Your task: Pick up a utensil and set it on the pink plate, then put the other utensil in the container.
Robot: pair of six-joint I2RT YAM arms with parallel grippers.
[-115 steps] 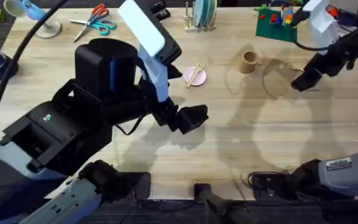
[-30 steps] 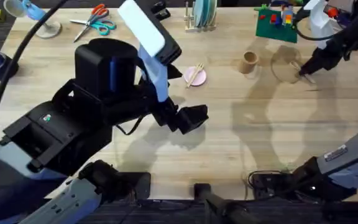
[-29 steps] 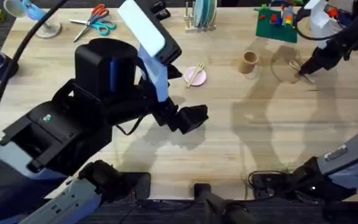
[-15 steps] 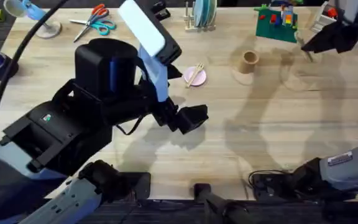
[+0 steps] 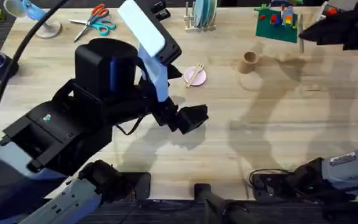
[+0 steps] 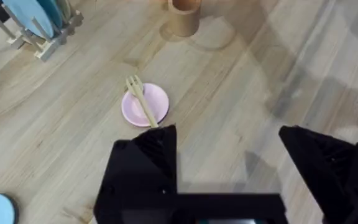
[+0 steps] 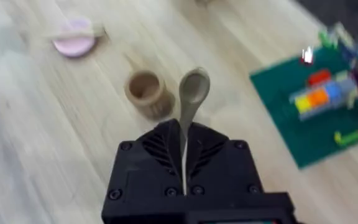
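Right tool point(image 7: 184, 163) clamped on the handle of the wooden spoon point(image 7: 192, 93), bowl end sticking out past the fingers; raised above the tabletop point(image 5: 272, 124) at the far right, near the green brick board point(image 5: 277, 23). In the overhead view spoon point(image 5: 301, 40) seen as a thin stick at the tool tip point(image 5: 304, 35). Tan cup point(image 7: 145, 91) upright on the tabletop beyond the spoon in the right wrist view, apart from it; in the overhead view cup point(image 5: 249, 61) well left of the right tool. Left tool point(image 6: 229, 162) spread wide, gripping nothing, hovering near the middle of the tabletop, overhead point(image 5: 190, 118). Wooden fork point(image 6: 142, 101) lying across the pink plate point(image 6: 156, 106), tines overhanging the rim; plate point(image 5: 195, 76) between left tool and the dish rack point(image 5: 201, 18). Scissors point(image 5: 93, 20) at far left.
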